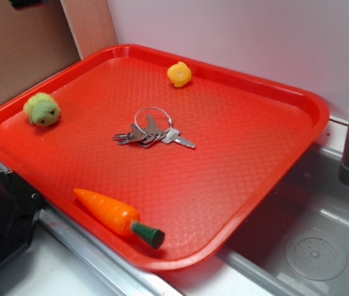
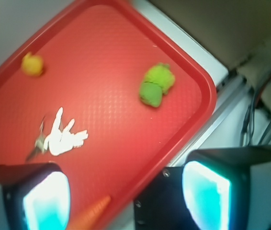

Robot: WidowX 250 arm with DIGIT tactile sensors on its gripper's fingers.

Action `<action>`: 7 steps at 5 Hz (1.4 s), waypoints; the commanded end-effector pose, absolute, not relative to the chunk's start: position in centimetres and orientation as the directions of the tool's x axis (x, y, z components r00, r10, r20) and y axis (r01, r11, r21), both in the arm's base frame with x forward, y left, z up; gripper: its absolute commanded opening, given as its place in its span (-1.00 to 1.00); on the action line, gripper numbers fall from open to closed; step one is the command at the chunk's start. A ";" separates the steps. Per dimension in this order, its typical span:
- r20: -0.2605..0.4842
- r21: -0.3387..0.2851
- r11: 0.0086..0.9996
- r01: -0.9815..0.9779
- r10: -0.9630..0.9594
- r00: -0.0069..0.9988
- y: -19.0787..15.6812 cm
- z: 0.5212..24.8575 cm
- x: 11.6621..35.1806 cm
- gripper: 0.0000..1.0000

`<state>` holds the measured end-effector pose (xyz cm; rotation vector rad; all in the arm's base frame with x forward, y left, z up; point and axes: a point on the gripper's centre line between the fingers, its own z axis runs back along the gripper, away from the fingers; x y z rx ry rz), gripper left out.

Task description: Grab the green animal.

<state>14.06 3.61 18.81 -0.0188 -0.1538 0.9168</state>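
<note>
Item: green animal, fuzzy plush ball, lying on the red tray near its corner rim, well ahead of the gripper and slightly toward the right jaw.

Handling, judged: light, soft, compressible, not slippery; pinch across the round body.

Axis: nearly round; tuft end points away from the jaws, slightly rightward.

Jaws: spread wide, empty.

Also ahead: keys, yellow toy, carrot.
</note>
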 end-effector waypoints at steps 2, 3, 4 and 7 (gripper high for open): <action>0.155 -0.132 0.122 -0.984 0.983 0.101 10.2 12.0 16.0 1.00; 0.206 -0.119 0.088 -0.989 0.977 0.063 11.1 10.1 16.2 1.00; 0.259 -0.082 0.065 -0.994 0.965 0.042 12.0 8.0 16.0 1.00; 0.266 -0.098 0.110 -0.989 0.961 0.081 12.4 3.5 16.3 1.00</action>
